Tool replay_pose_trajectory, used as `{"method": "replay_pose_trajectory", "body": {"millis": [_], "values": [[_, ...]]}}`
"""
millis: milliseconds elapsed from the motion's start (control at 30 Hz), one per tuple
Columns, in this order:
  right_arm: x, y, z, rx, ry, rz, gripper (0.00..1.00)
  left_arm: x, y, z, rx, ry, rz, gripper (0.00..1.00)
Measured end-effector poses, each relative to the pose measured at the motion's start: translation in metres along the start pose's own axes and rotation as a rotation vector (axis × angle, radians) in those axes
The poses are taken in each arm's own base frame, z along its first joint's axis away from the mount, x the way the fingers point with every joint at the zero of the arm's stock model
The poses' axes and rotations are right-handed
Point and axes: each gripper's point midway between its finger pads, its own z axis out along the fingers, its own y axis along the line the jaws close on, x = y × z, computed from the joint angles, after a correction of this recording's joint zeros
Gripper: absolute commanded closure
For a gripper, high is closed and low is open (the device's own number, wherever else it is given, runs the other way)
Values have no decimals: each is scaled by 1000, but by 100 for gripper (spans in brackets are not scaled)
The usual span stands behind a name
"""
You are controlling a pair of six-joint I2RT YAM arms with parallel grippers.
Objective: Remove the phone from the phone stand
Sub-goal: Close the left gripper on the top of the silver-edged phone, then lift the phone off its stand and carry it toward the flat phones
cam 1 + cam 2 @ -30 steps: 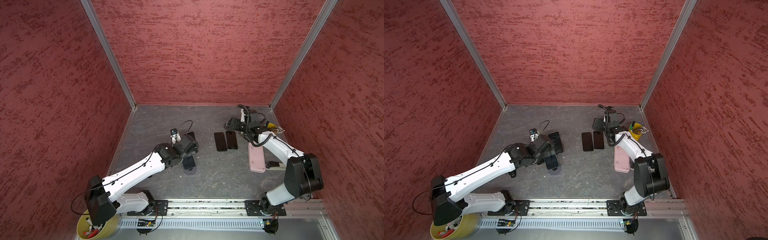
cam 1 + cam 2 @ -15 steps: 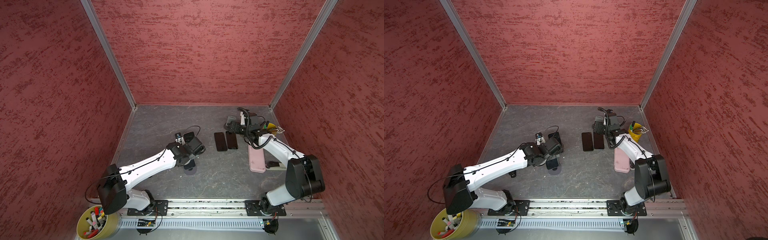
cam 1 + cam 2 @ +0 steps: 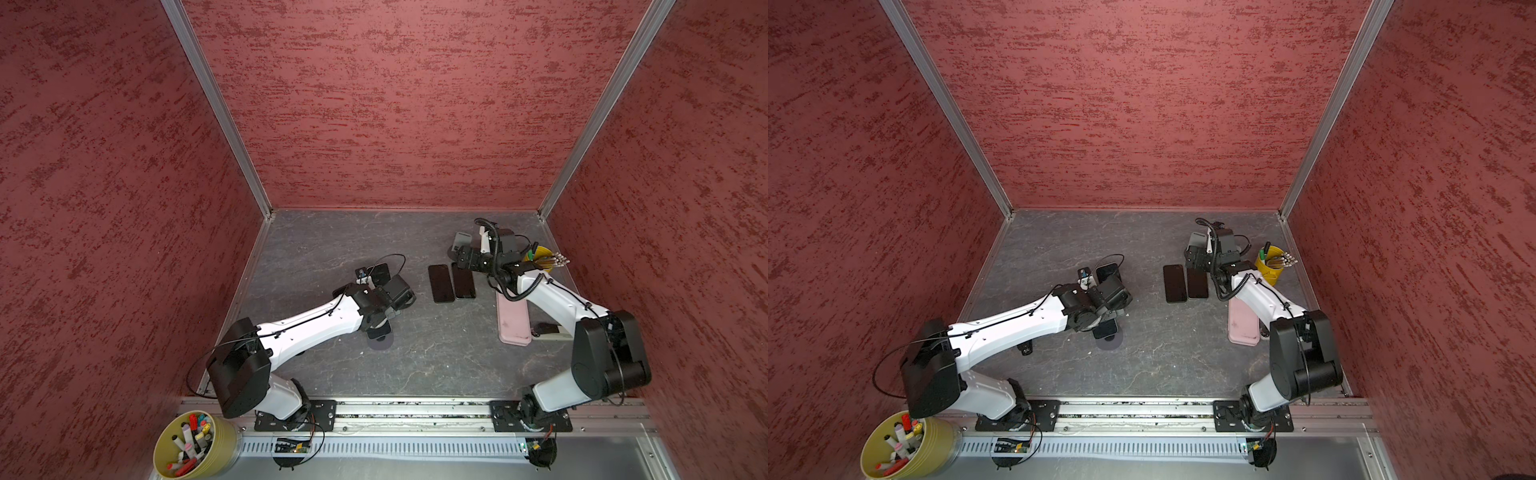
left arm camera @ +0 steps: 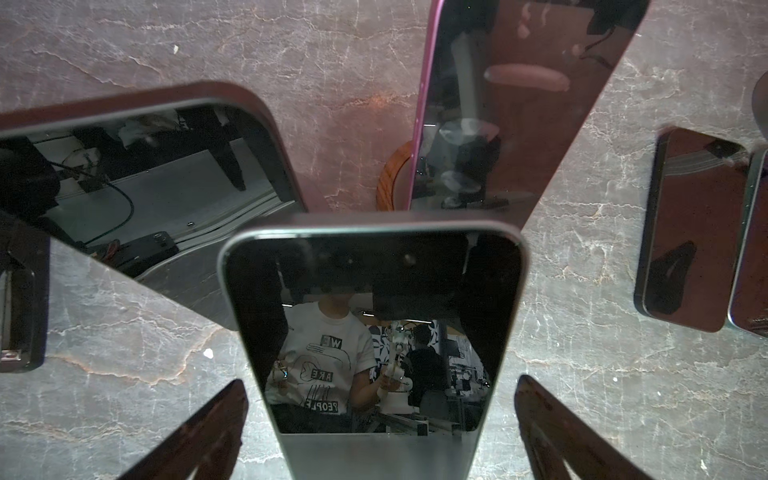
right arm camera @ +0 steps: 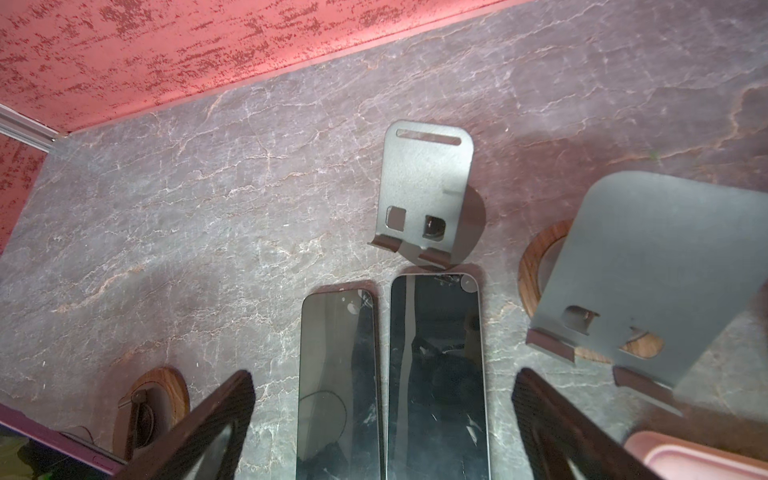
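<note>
Left gripper (image 4: 380, 384) wide astride phone (image 4: 374, 332), purple phone (image 4: 498, 104) near

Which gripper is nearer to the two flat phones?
Right. The right gripper hovers over the far ends of the flat phones; the left gripper is off to their left, at a propped phone.

red booth, grey stone table
three mottled red walls (image 3: 395, 104) close the booth at 9, 12 and 3 o'clock, joined by two slanting aluminium posts (image 3: 215, 108). the table (image 3: 332, 237) is grey with pale marble-like veins. a silver rail (image 3: 415, 409) runs along its 6 o'clock edge.
</note>
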Motion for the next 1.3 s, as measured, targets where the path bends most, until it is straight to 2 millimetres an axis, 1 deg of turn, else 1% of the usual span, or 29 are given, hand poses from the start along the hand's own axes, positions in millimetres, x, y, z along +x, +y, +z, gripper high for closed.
{"method": "replay_pose_trajectory", "body": {"millis": [167, 267, 533, 667, 767, 800, 967, 1133, 1300], "values": [[-3, 4, -2, -16, -9, -1, 1, -3, -3, 2, 14, -9, -17, 5], [-4, 6, -4, -26, -13, -2, 1, -2, 0, 6, 9, -8, -18, 6], [-5, 7, -4, -34, -16, -2, 1, 2, 4, 10, -3, -5, -11, 13], [-5, 7, -4, -35, -16, -2, 1, 1, 4, 11, -2, -8, -12, 19], [-5, 8, -4, -38, -18, -2, 1, 2, 6, 13, -3, -9, -14, 27], [-6, 8, -4, -40, -18, -2, 1, 2, 6, 14, -3, -10, -16, 27], [-5, 9, -4, -47, -17, -2, 1, 1, 6, 14, 2, -12, -23, 30], [-5, 10, -4, -51, -16, -2, 1, 0, 7, 11, 5, -17, -20, 30], [-5, 11, -4, -57, -14, -2, 1, -4, 10, 4, 1, -50, -1, 32]]}}
